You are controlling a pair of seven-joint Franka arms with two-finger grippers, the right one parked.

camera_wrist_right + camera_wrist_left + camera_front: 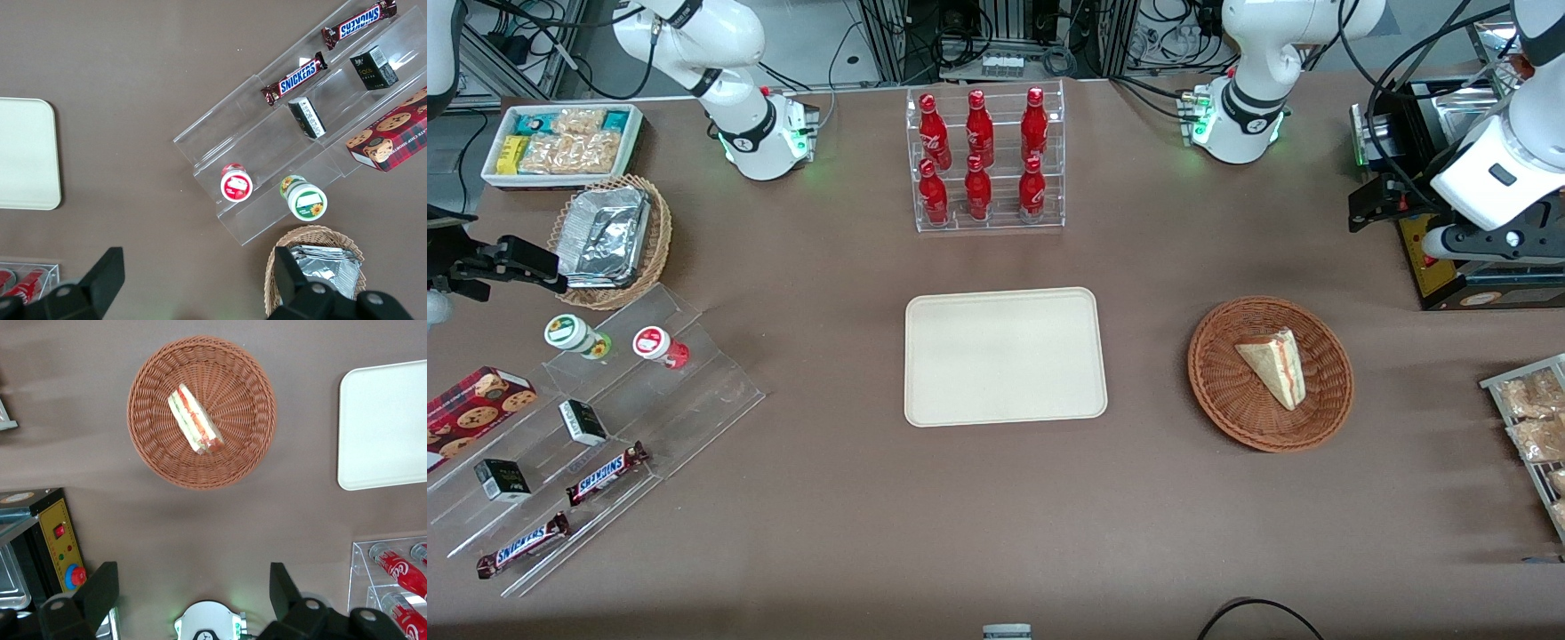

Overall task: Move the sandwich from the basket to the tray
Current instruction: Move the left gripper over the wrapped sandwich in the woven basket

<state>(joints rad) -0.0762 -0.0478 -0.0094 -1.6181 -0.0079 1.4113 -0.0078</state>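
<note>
Table: brown surface carrying all items. Tray: cream rectangle with a low rim at the table's middle, nothing on it, nearer the front camera than the rack of red bottles. Basket: round reddish-brown wicker, beside the tray toward the working arm's end of the table, well apart from it. Sandwich: pale triangular wedge lying in the basket, its pink and green filling edge facing the working arm's end; in the wrist view the sandwich rests near the middle of the basket, with the tray off to one side.

Gripper: held high above the table, not over the basket but over bare cloth farther from the front camera; its two dark fingers stand wide apart, holding nothing.

Handling, as judged: the wedge is probably light, soft and easily crushed, and its layers may slide or splay. The flat bread faces look the better hold, pinched across the thickness near the wedge's broad middle with gentle closure; the thin tip would likely bend.
</note>
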